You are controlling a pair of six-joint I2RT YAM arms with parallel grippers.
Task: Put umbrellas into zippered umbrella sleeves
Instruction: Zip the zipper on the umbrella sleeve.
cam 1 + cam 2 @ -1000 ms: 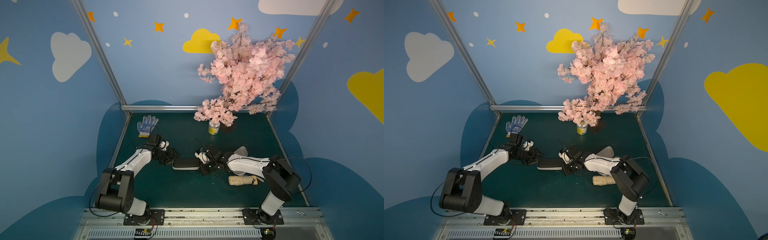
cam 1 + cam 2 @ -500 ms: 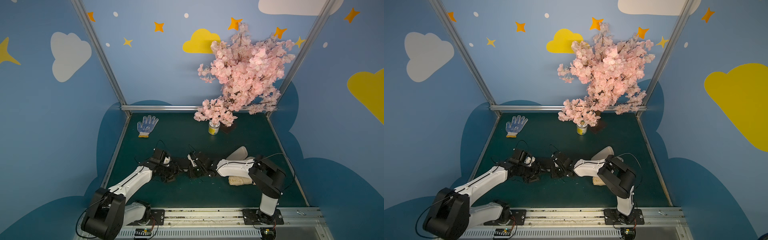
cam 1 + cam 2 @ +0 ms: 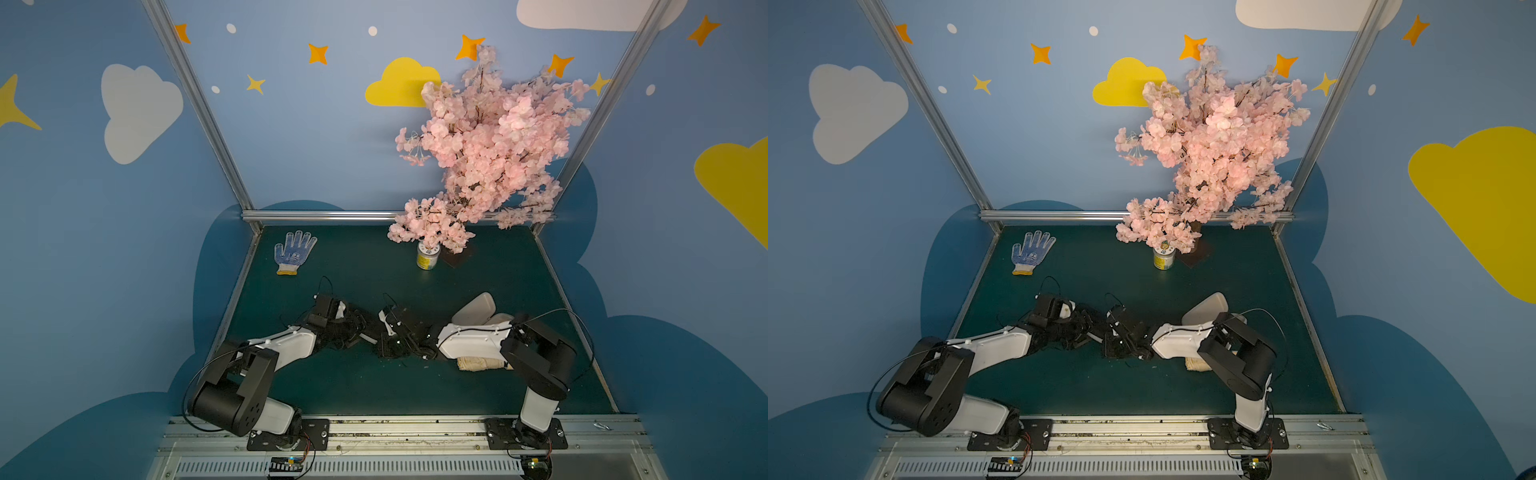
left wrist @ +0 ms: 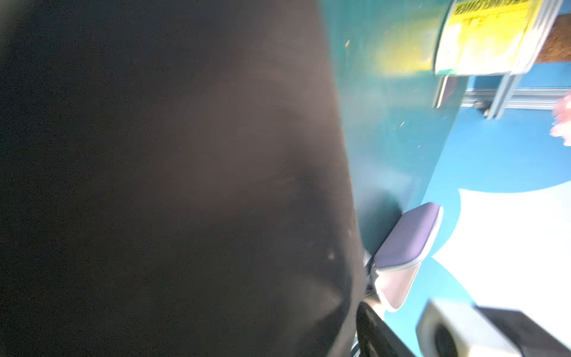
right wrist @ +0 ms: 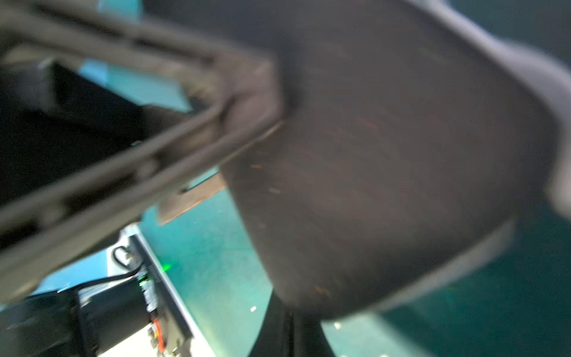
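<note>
Filling wrist views, obscured from above, black sleeve (image 4: 154, 185); right end effector (image 3: 390, 337) closed, left end effector (image 3: 354, 331) indeterminate.

Both top views overhead, whole table (image 3: 365, 386); wrists close-up.

- Glove (image 3: 294, 252): white, blue dots, yellow cuff.
- Jar (image 3: 427, 260): yellow label.
- Blossoms (image 3: 490, 141): pink.
- Table (image 3: 374, 386): dark green.
- Black sleeve (image 5: 386, 170).
- Lavender sleeve (image 4: 408, 239), pale lining.
- Umbrella (image 3: 478, 365): cream.
- Wall (image 3: 311, 145): blue, white and yellow clouds, orange stars.
</note>
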